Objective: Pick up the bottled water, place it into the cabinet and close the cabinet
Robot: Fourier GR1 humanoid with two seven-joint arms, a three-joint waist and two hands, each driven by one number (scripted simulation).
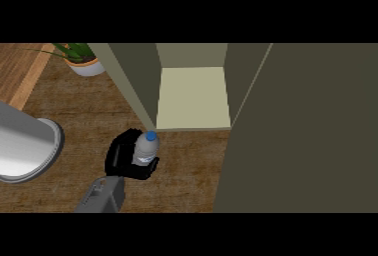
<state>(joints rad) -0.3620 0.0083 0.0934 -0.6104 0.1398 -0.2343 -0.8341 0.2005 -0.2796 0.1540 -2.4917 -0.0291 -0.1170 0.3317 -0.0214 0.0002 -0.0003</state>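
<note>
The bottled water (146, 147) stands upright inside the curl of the left hand (125, 159), whose black fingers (148, 166) wrap round its lower body and grasp it; the blue cap and clear shoulders rise above them. Bottle and hand sit over the middle of the tabletop (81, 105), just in front of the cabinet's (193, 95) open front, near the lower left corner of its opening. The grey forearm (103, 195) comes in from the tabletop's near edge.

The tabletop is dark, mottled brown wood. The cabinet is olive-grey, with flat, plain walls and a pale cream shelf inside; its open door (310, 130) is a broad flat panel covering the right side of the view. At the left edge of the tabletop lies a smooth, round, grey metal vessel (26, 147). Towards the far left corner stands a potted plant (80, 60) with green leaves in a white pot.
</note>
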